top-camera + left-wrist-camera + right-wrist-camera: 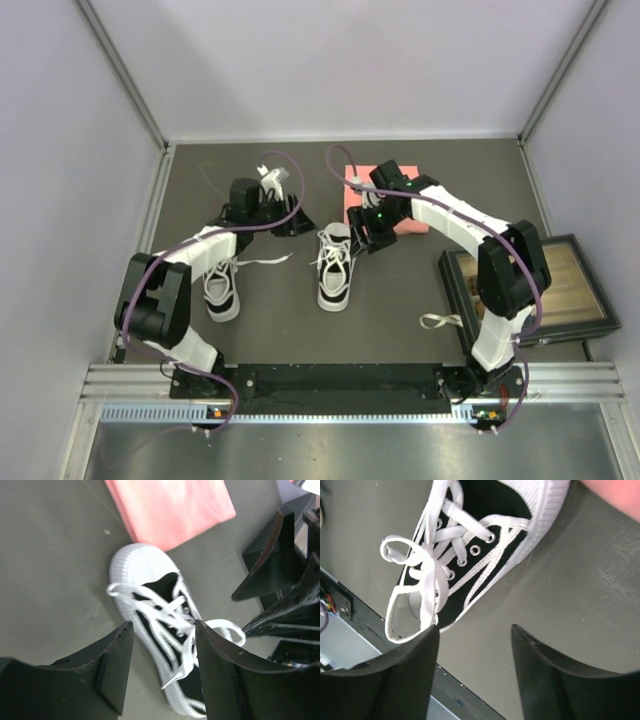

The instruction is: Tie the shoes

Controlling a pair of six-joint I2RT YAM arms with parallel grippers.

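Observation:
Two small white sneakers with black sides stand on the dark mat. One shoe [335, 270] is in the middle with loose white laces [172, 615]; it also shows in the left wrist view [150, 580] and the right wrist view [485, 555]. The other shoe [220, 292] lies under the left arm, a lace trailing right. My left gripper [296, 222] [164, 626] is open and empty, hovering just left of the middle shoe's toe. My right gripper [362, 240] [474, 629] is open and empty, just right of that toe; a lace loop [427, 580] lies by its left finger.
A pink block [385, 195] [170, 510] lies behind the middle shoe. A dark framed tray [575, 285] sits at the right edge, with a short white strip [436, 321] beside it. Grey walls enclose the mat; a metal rail runs along the near edge.

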